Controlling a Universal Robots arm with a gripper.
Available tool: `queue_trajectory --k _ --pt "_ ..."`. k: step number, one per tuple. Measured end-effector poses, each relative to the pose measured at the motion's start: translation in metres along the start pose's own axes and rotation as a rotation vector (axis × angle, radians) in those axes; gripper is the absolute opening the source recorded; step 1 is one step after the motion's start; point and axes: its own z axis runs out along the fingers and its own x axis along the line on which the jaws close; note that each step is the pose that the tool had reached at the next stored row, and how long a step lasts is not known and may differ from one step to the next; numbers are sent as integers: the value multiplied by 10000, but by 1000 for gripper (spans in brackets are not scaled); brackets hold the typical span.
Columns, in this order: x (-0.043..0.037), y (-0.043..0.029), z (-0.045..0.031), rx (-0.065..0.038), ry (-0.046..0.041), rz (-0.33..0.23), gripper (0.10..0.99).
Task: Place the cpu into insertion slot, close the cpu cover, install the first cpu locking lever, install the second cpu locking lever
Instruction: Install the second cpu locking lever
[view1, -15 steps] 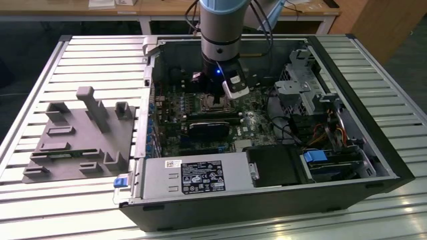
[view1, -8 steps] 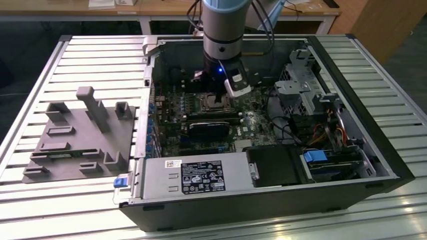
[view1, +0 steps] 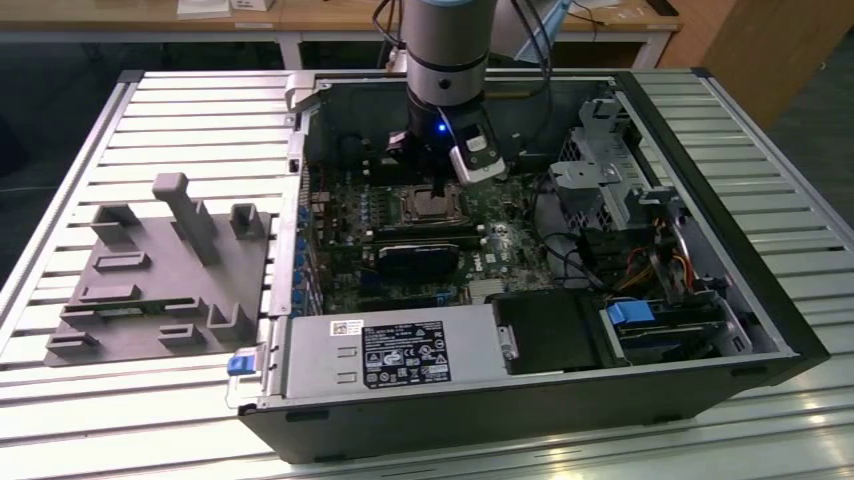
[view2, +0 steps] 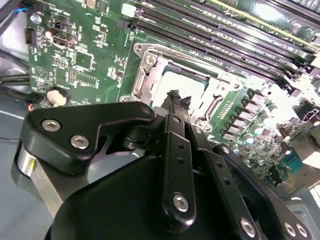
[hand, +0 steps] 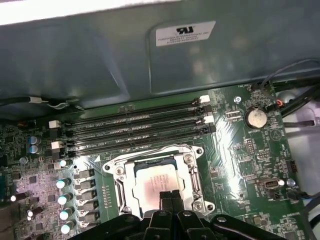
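Gripper: the gripper (hand: 171, 196) hangs from the arm inside the open computer case (view1: 747, 300), directly above the processor socket; its two black fingertips (view2: 179, 97) are pressed together with nothing between them, clenched on empty air.
Cpu: the cpu (hand: 156, 185) lies flat in the insertion slot (hand: 120, 172), its dull silver-grey top facing up; in the first wrist view the closed fingertips sit over the chip's near edge, and whether they touch it I cannot tell.
Insertion slot: a square socket with a silver metal rim on the green motherboard (hand: 245, 155), seen in the exterior view just below the arm's wrist at (view1: 430, 205).
Cpu cover: the cpu cover (view2: 145, 75) shows as a silver frame around the chip; in both wrist views the chip's top is visible through its window, and the frame looks lowered around the chip, though I cannot tell whether it is fully down.
Memory slots: long black memory slots (hand: 132, 127) run side by side just beyond the socket, between it and the case wall.
Coin cell: a round battery (hand: 256, 118) sits on the board, well apart from the socket.
Outside the case: a grey fixture block (view1: 160, 280) with upright posts rests on the slatted table (view1: 80, 420), at the exterior view's left.
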Motion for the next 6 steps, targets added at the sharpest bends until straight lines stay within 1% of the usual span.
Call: queue_trajectory --k 6 --pt "0 0 -1 9 -4 -1 102"
